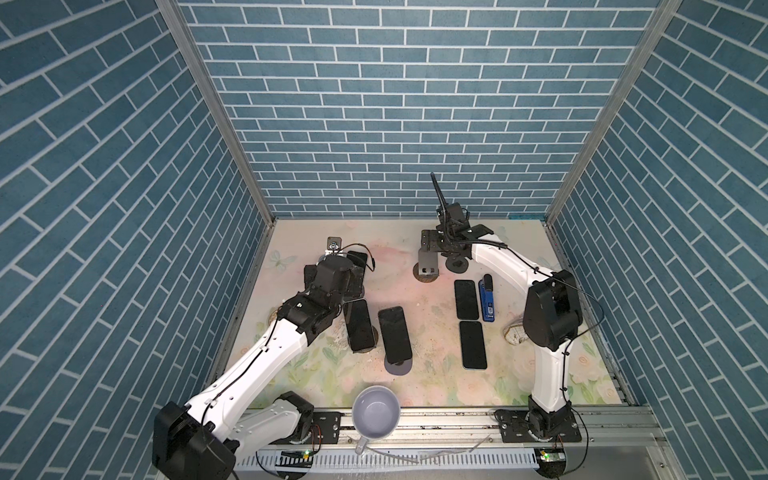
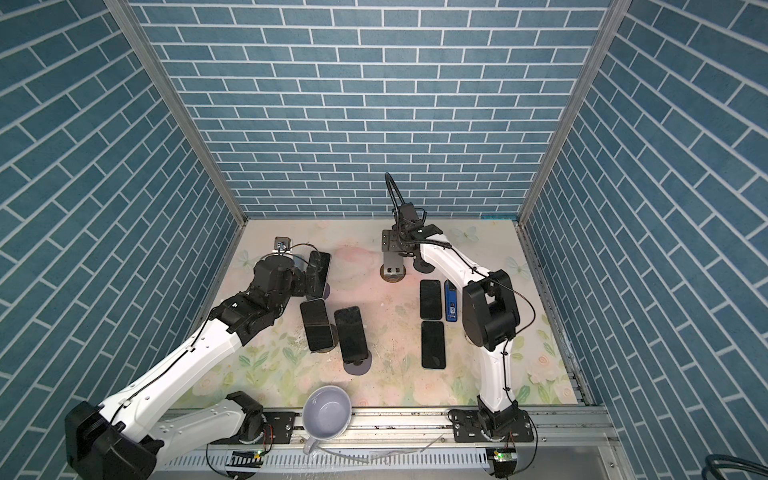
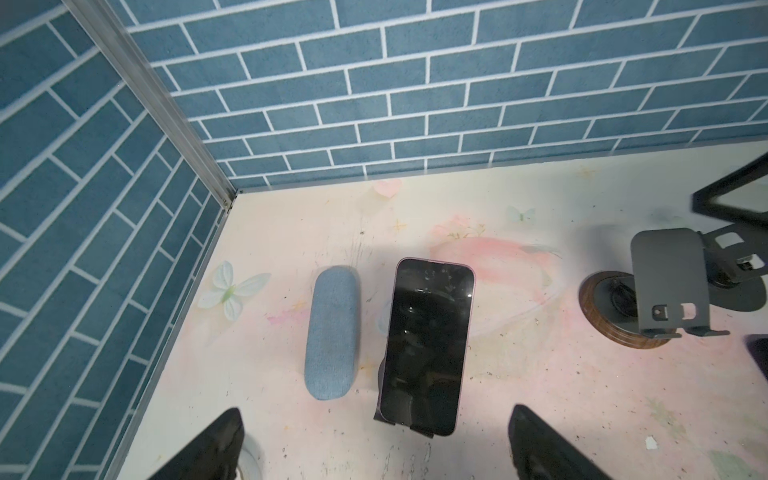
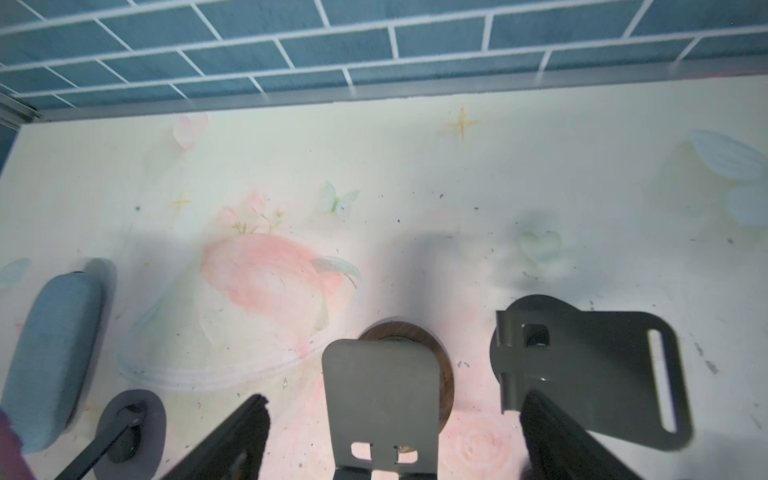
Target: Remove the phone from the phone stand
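Since the left gripper [image 3: 376,417] hovers with its jaws spread wide and nothing between them, squarely facing the phone [image 3: 428,340], the risk lies in how the closing goes. In both top views that phone [image 2: 319,266] sits left of centre, toward the upper left of the table [image 2: 361,266], leaning dark screen outward on its phone stand [image 3: 419,430]; only a small lip at the foot seems to hold it. If the fingers [image 3: 216,449] come in low, I judge they could clamp lip and phone together and drag the stand along. If they come in skewed, one pad may strike first and push the phone sideways off the lip, or tip the stand backward. Glass edges look slick, so a shallow pinch could let it slide out on the lift. Just beside the phone lies a blue fabric case [image 3: 332,332], which the nearer finger could catch instead. Another propped phone [image 2: 318,326] stands near the forearm and might be knocked on the way out. Right of centre, the right gripper [image 4: 395,419] is likewise spread and empty above an empty stand [image 4: 382,399], well apart from all this.
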